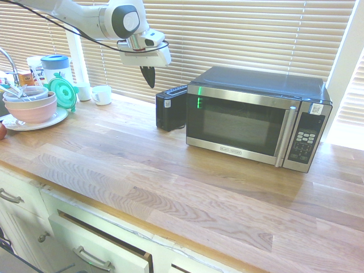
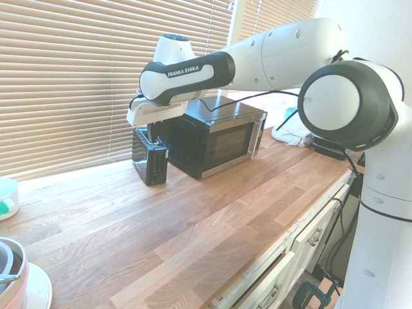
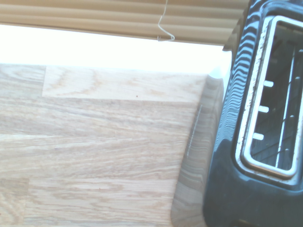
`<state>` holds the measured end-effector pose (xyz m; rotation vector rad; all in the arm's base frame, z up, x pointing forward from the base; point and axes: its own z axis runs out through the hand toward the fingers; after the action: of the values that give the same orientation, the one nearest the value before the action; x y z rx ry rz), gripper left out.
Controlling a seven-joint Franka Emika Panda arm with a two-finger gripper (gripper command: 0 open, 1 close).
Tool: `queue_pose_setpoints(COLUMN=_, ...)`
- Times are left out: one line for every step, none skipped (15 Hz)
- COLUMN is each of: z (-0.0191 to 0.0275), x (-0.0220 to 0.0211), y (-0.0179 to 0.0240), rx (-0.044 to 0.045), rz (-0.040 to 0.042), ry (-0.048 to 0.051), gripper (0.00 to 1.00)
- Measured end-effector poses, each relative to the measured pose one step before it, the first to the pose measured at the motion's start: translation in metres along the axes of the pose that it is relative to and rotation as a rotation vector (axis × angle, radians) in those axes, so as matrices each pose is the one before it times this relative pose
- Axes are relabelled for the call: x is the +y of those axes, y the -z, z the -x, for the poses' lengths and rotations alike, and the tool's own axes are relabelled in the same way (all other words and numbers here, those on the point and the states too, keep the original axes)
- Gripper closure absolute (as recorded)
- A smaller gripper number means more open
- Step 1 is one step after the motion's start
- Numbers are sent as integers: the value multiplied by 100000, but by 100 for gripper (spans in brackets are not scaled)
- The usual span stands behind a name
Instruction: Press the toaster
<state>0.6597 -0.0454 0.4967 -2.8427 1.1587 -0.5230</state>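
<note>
Black two-slot-style toaster, unpressed as far as shown; closed gripper poised nearby

Toaster (image 1: pixel 171 109): one, glossy black, boxy, small white label (image 1: pixel 167 103) on the side. Upright on the wood countertop (image 1: pixel 108 170), just beside the Black+Decker microwave (image 1: pixel 244 116), between it and the white mugs, close to the window blinds (image 1: pixel 227 34). Metal-rimmed slot (image 3: pixel 279 94) open to view from above; no bread visible in the part shown.

Gripper (image 1: pixel 152 86): one, two dark fingers, brought together, pointing down, nothing held. Placed higher than the toaster and toward its mug side, with a visible gap in the first exterior view. The second exterior view overlaps the two and does not settle the spacing.

Progress, as judged: approach largely made; no contact shown. The press itself appears outstanding. Lever: not distinguishable in any view, its position therefore cannot be told.

Remaining, as judged: line up the closed fingertips with the lever, lower them onto it, push down until it catches, then lift clear. Chief risk: coming down on the casing or slot rim instead, and sliding the toaster.
</note>
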Motion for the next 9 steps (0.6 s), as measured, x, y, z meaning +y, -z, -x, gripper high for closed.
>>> queue_pose_setpoints(z=-39, x=-18, y=-86, rx=377, rz=-273, ry=-141, gripper=100)
queue_pose_setpoints(z=-65, x=-2, y=-36, rx=781, rz=-296, ry=-241, gripper=100)
queue_pose_setpoints(z=-155, x=37, y=37, rx=1459, rz=-274, ry=-463, gripper=100)
queue_pose_setpoints(z=-155, x=130, y=-2, rx=1235, rz=48, ry=-522, gripper=100)
queue_pose_setpoints(z=-140, x=200, y=-29, rx=543, rz=28, ry=-375, gripper=100)
queue_pose_setpoints(z=-209, x=276, y=1, rx=273, rz=177, ry=-471, gripper=100)
queue_pose_setpoints(z=-139, x=121, y=93, rx=328, rz=-51, ry=-476, gripper=100)
queue_pose_setpoints(z=-146, x=163, y=54, rx=264, rz=-16, ry=-500, gripper=100)
queue_pose_setpoints(z=-67, x=117, y=-28, rx=76, rz=64, ry=-187, gripper=100)
